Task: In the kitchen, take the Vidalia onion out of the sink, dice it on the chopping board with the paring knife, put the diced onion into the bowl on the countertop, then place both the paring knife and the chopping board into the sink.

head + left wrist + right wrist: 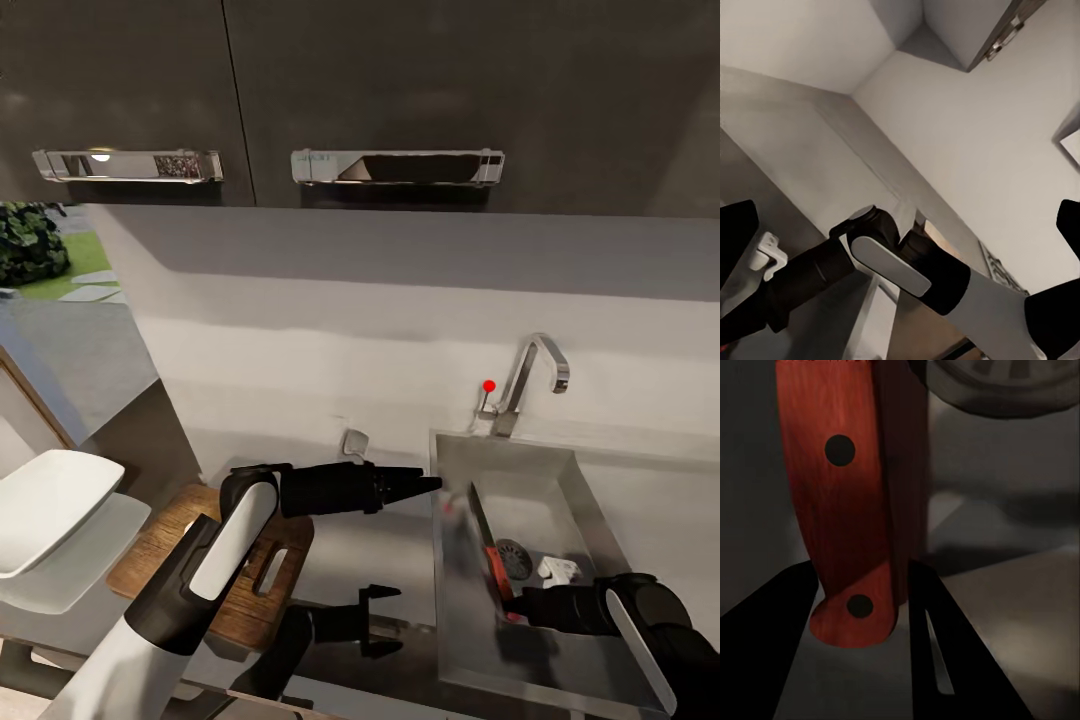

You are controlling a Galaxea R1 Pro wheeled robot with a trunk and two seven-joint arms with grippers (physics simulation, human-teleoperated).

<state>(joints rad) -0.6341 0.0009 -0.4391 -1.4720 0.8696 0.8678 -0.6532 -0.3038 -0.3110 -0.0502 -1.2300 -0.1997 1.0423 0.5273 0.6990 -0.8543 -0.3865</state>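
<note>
The right gripper [515,607] reaches into the sink [590,660], its fingers pinching the end of the knife [487,545] handle; the blade lies along the basin floor beside the drain [514,559]. The left gripper [383,620] hangs spread over the tabletop [380,560], near the board [165,545]. The bowl [45,505] sits just left of the board.

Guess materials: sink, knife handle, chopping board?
Sink: brushed stainless steel by its grey, soft-sheened walls. Paring knife handle: red-stained wood or a laminate, faintly grained, two dark rivets. Chopping board: brown wood with visible grain, matte.
</note>
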